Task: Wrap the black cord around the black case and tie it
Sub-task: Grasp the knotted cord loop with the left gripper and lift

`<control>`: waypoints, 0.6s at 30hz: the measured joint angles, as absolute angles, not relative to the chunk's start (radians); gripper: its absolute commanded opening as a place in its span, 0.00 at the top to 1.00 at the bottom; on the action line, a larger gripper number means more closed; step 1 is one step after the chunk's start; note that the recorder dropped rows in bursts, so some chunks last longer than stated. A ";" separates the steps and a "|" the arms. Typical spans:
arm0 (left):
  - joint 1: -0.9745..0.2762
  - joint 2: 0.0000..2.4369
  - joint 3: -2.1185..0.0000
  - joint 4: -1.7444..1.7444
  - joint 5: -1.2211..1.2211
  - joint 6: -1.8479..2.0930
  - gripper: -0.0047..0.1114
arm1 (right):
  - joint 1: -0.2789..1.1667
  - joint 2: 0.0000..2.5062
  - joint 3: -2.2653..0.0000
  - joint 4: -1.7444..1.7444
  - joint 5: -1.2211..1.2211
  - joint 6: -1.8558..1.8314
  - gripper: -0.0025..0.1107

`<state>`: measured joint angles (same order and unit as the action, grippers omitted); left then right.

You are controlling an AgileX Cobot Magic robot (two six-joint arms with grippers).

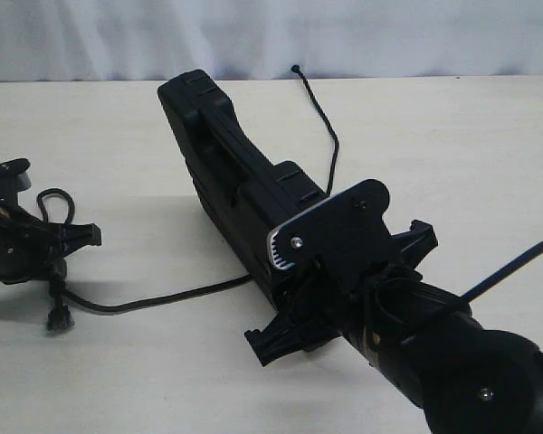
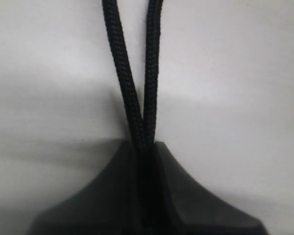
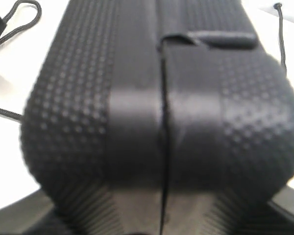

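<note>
Where the right gripper [image 1: 342, 289] clamped the case [image 1: 226, 172], its own body hid that end and the contact; its wrist view showed only blurred case. Left gripper [image 1: 83, 237] was pinched shut on two strands of cord [image 2: 118, 49]. Counted one case and one cord. The cord ran from the left gripper to the case, its passage there hidden. Knobbed tip [image 1: 295, 69] lay far beyond the right gripper, frayed tip [image 1: 59, 318] just beside the left.
</note>
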<state>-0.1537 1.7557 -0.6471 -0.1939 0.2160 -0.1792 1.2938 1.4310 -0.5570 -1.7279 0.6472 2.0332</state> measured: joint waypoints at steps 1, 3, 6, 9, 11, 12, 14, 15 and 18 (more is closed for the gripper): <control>-0.154 1.746 -0.646 -0.180 0.222 -0.162 0.96 | 1.294 1.431 -0.557 -1.728 0.647 2.033 0.94; -0.154 1.720 -0.643 -0.143 0.243 -0.133 0.96 | 1.294 1.431 -0.557 -1.728 0.647 2.033 0.94; -0.154 1.670 -0.643 -0.077 0.265 -0.092 0.96 | 1.294 1.431 -0.557 -1.728 0.647 2.033 0.94; -0.154 1.623 -0.643 -0.054 0.275 -0.080 0.96 | 1.294 1.431 -0.557 -1.728 0.647 2.033 0.94; -0.154 1.595 -0.643 -0.051 0.275 -0.080 0.96 | 1.294 1.431 -0.557 -1.728 0.647 2.033 0.94; -0.154 1.581 -0.643 -0.051 0.277 -0.078 0.96 | 1.294 1.431 -0.557 -1.728 0.647 2.033 0.94; -0.154 1.556 -0.643 -0.051 0.279 -0.073 0.96 | 1.294 1.431 -0.557 -1.728 0.647 2.033 0.94; -0.154 1.547 -0.643 -0.051 0.281 -0.064 0.96 | 1.294 1.431 -0.557 -1.728 0.649 2.033 0.94; -0.154 1.523 -0.643 -0.051 0.297 0.000 0.96 | 1.294 1.431 -0.557 -1.728 0.654 2.033 0.94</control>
<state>-0.1537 1.5226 -0.6431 -0.0509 0.2970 0.0000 1.2938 1.4310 -0.5570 -1.7279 0.6538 2.0332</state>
